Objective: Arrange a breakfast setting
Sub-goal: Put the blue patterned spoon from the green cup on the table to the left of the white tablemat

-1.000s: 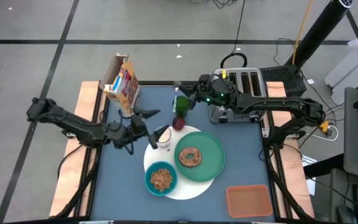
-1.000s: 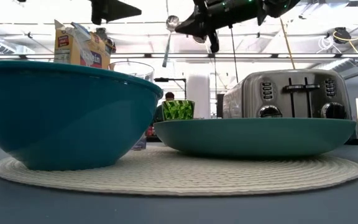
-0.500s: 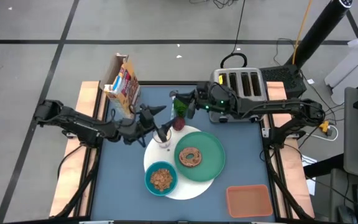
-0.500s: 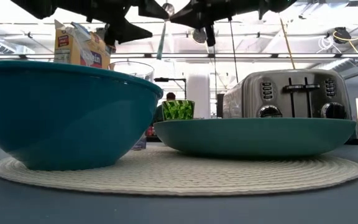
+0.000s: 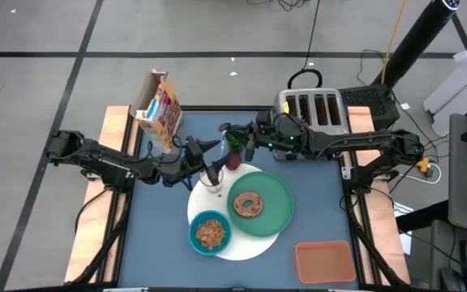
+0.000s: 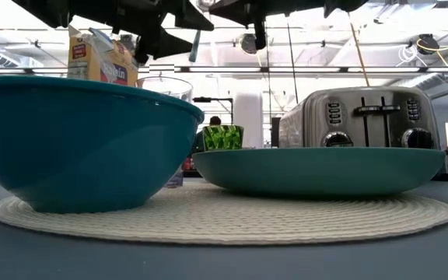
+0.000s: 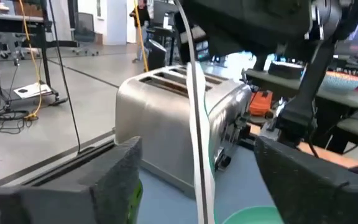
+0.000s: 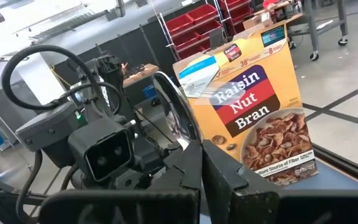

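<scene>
Since earlier: right claw (image 5: 224,130) carried slim metal spoon (image 7: 197,124) left, between left claw (image 5: 210,159) fingers | right claw: clenched on spoon | left claw: spread, not gripping | spoon: upright above small clear milk glass (image 5: 214,183), tabletop (image 5: 160,235) centre

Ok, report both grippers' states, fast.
Left gripper: open, fingers either side of the spoon.
Right gripper: shut on the spoon.

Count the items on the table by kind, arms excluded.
Dishes: 3 — plate, bowl, glass
Food: 4 — bagel, fruit, cereal box, cereal in the bowl
Appliance: 1 — toaster
Other: 4 — placemat, spoon, green cup, orange tray
Total: 12
</scene>
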